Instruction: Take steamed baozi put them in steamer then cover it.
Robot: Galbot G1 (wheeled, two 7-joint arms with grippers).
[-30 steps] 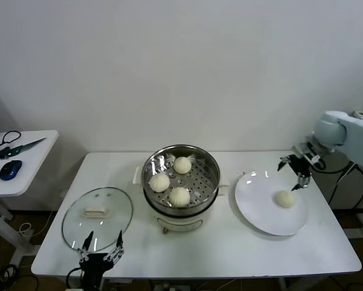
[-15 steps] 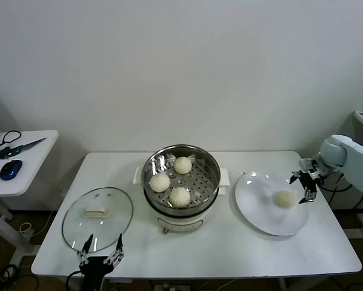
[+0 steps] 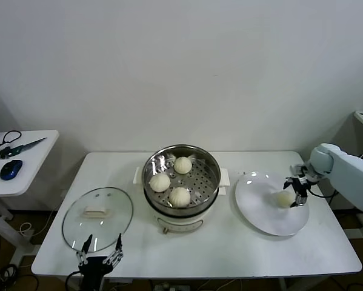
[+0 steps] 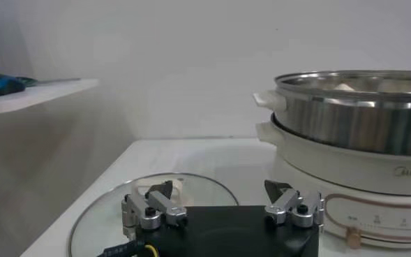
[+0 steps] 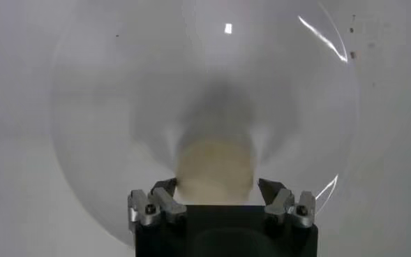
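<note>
Three cream-white baozi [image 3: 179, 196] lie on the perforated tray of the steel steamer [image 3: 213, 190] at the table's middle. A fourth baozi [image 3: 283, 198] lies on the white plate [image 3: 261, 215] at the right. My right gripper [image 3: 294, 193] is open and low over the plate, right beside that baozi; in the right wrist view the baozi [image 5: 214, 170] sits between the spread fingers [image 5: 165, 188]. The glass cover [image 3: 97, 218] with its cream handle lies flat at the table's left. My left gripper [image 3: 101, 253] is open and empty at the front edge, just in front of the cover [image 4: 121, 209].
A side table [image 3: 23, 170] at the far left carries a blue mouse [image 3: 10, 169] and cables. The steamer's white base [image 4: 345, 171] stands close beside the left gripper in the left wrist view. The table's front edge lies under the left gripper.
My right gripper has come down from behind the plate's far right edge and in to the baozi on the plate. The left arm, the cover and the steamer have not moved.
</note>
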